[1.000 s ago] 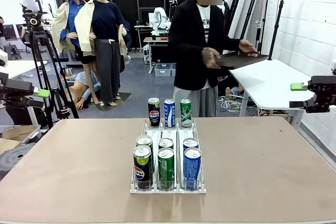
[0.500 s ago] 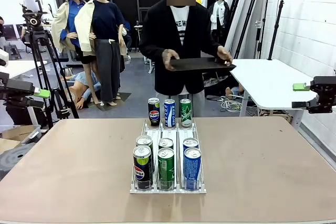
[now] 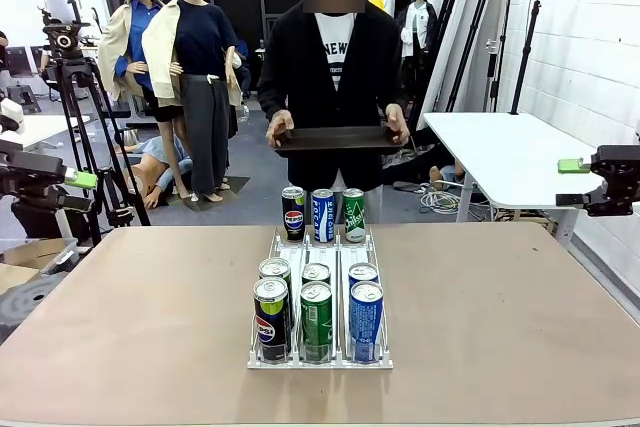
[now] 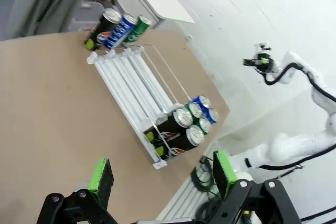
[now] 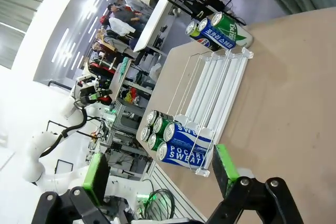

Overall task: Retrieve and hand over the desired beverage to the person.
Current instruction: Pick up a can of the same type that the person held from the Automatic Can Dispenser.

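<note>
Person: stands at far side of table, centre of front view; black open jkt over white tee w/ black lettering.
Hands: both on the tray, one at each end.
Tray: black, flat, held level in front of torso; above & behind the far cans.
Far cans: 3 upright in a row at rack's far end, side by side, picture left to right: Pepsi, blue Pocari Sweat, green.
Near cans: 6 upright at rack's near end, 2 rows of 3; front row Pepsi, green, blue.
Rack: white, 3 lanes, mid-table, running near to far.
Table: tan top, rack on it.
L gripper: off table's left edge, well apart from cans; jaws spread wide, nothing btwn green pads.
R gripper: off table's right edge, well apart from cans; jaws spread wide, holding nothing.
</note>
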Robot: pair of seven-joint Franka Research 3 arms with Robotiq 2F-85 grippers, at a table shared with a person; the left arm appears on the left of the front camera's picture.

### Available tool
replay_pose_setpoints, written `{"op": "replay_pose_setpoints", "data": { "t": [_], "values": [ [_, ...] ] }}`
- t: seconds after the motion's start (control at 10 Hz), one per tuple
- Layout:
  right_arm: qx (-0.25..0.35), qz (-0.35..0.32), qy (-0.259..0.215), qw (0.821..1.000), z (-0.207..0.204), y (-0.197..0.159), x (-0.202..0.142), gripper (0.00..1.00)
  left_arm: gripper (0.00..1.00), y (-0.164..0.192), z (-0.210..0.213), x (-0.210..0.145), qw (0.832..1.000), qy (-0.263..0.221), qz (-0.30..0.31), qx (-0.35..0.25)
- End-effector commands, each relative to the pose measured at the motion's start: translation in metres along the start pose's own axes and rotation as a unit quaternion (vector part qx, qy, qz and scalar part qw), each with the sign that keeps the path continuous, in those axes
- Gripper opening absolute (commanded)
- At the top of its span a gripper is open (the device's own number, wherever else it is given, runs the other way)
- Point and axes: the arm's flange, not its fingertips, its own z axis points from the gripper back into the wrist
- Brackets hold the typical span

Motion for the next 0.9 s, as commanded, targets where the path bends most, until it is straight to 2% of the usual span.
{"op": "replay_pose_setpoints", "data": {
  "t": [0.0,0.3,0.5,0.6,0.8],
  "values": [
    [0.011,-0.006,0.004,1.0,0.002,-0.002,0.002,1.0,1.0,0.012,0.017,0.012,0.997,0.007,0.05,-0.054],
    [0.014,-0.019,0.014,1.0,0.002,-0.006,0.006,1.0,1.0,0.035,0.022,0.016,0.99,0.019,0.096,-0.098],
    [0.028,-0.026,0.004,0.999,0.006,-0.007,0.008,1.0,1.0,0.043,0.022,0.016,0.989,0.019,0.101,-0.103],
    [0.009,-0.011,0.007,1.0,-0.002,-0.007,0.001,1.0,1.0,0.043,0.021,0.016,0.989,0.019,0.1,-0.105],
    [0.009,-0.011,0.007,1.0,-0.002,-0.007,0.001,1.0,1.0,0.047,0.019,0.009,0.99,0.027,0.098,-0.096]
  ]
}}
